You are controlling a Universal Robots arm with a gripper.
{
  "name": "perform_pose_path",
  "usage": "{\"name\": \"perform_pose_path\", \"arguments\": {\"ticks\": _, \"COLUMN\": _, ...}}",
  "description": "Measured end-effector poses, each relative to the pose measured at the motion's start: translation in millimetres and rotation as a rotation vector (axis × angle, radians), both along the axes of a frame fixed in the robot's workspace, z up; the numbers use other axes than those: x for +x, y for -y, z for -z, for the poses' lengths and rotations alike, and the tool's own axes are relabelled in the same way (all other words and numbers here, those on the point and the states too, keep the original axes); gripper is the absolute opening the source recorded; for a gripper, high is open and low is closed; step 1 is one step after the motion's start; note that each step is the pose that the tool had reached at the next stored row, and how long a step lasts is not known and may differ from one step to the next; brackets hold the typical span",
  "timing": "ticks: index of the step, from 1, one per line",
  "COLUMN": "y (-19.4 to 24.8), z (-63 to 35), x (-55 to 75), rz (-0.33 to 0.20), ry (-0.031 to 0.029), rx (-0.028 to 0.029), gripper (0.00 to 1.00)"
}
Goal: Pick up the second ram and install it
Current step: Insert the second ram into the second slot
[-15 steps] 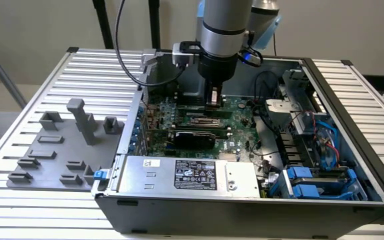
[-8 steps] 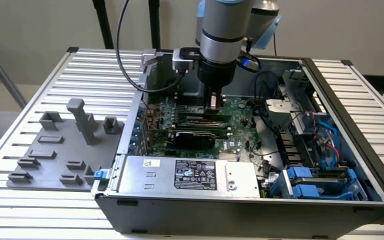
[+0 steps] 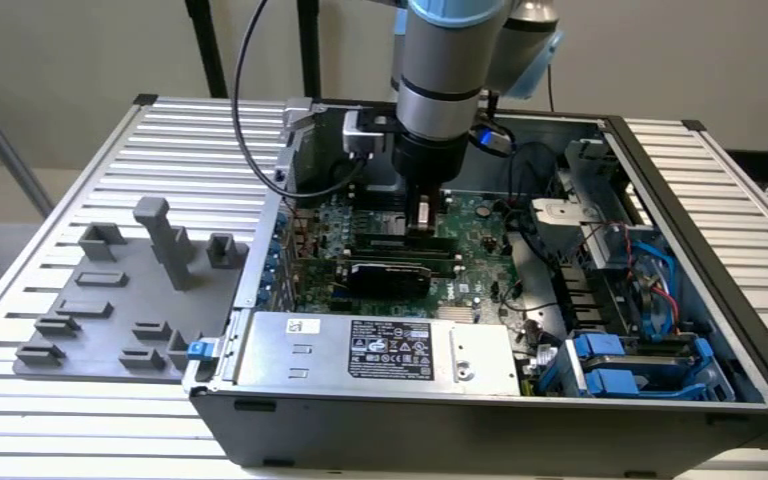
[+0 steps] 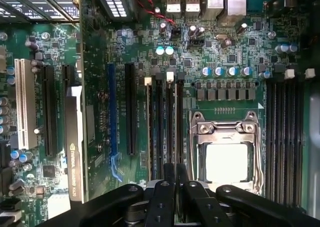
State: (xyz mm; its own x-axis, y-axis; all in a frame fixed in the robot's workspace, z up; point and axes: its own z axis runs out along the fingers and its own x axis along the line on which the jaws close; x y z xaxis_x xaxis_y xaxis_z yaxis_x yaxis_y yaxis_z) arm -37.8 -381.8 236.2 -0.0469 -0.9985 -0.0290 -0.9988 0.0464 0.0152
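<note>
The gripper is seen low over the motherboard inside the open PC case, its fingers drawn nearly together. The ram stands edge-up in a slot just beside the CPU socket (a second stick sits in the neighbouring slot), its near end between the fingertips. A firm clamp cannot be told. A grey fixture lies at the exterior view's left.

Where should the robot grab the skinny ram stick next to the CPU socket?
Its long top edge, pinched across the thin sides, coming straight down from above. The ram stick stands on edge beside the CPU socket, with slots close on both sides, so only that edge seems free.
</note>
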Motion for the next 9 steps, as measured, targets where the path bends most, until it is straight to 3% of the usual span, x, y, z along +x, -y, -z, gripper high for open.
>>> {"name": "perform_pose_path", "arguments": {"ticks": 9, "y": 0.0, "z": 1.8, "x": -0.1, "rz": -0.011, "ry": -0.0020, "rx": -0.0003, "gripper": 0.00}}
